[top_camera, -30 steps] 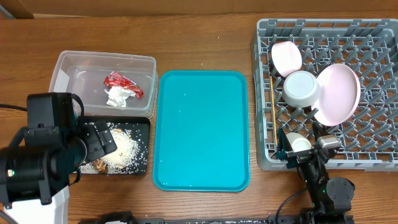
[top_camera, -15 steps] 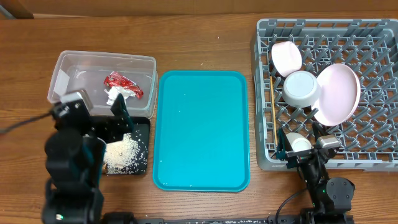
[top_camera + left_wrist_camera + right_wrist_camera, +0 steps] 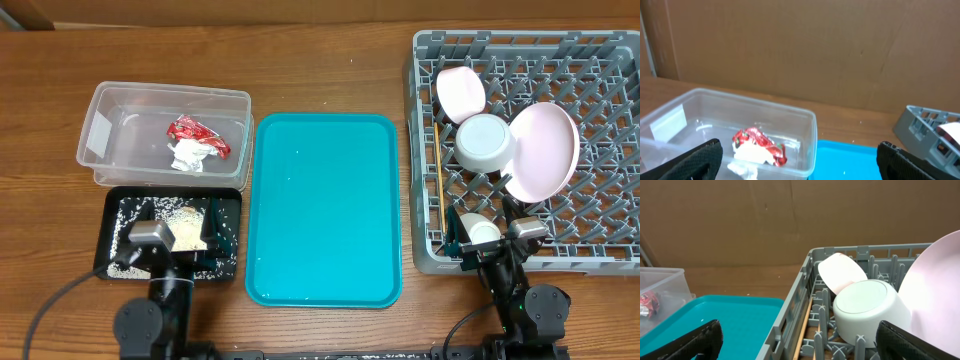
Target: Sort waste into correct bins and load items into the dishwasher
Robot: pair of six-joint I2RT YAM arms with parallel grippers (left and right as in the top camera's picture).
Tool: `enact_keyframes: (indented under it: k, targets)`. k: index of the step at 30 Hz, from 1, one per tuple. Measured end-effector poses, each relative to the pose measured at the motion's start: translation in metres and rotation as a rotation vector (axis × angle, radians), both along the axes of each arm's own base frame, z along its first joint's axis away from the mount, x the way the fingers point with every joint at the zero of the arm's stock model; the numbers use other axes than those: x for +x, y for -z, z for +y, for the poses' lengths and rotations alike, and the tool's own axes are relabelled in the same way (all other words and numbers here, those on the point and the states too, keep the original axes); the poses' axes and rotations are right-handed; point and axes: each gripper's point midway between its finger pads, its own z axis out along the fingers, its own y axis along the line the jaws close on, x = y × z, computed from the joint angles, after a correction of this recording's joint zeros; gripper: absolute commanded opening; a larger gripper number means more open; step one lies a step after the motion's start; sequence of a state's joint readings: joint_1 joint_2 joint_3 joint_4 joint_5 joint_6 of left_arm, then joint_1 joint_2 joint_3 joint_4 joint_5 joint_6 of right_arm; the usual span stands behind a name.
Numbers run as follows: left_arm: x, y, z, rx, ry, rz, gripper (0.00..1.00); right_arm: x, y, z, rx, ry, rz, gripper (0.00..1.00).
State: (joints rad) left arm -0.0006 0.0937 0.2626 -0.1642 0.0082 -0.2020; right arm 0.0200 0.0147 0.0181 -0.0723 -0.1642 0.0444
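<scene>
From above, we find the red wrapper and tissue in the clear tub and the rice scraps in the black tray, with the left gripper high over that tray, but we fear a careless swing lower down could flick grains onto the table. The left wrist view shows its fingers spread wide, holding nothing. In the right wrist view the right gripper is likewise spread and empty beside the grey rack, where the plate leans on an upturned white bowl near the chopsticks; a knock to the rack wall might topple it.
</scene>
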Motion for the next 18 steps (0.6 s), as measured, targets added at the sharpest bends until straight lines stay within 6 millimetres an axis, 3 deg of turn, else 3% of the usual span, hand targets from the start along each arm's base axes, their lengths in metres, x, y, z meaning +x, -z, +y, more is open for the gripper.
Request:
enact_keyframes:
  k: [6, 11, 18]
  targets:
    - [0.008, 0.031, -0.001, 0.0, 0.003, -0.066, 1.0, 0.0, 0.0, 0.0, -0.001, 0.0, -0.001, 1.0]
    - [0.013, 0.071, -0.001, 0.0, 0.005, 0.034, 1.0, 0.0, 0.0, 0.0, -0.001, 0.0, -0.001, 1.0]
    - [0.012, 0.084, -0.001, 0.0, 0.007, 0.087, 1.0, 0.0, 0.0, 0.0, 0.0, 0.0, 0.0, 1.0]
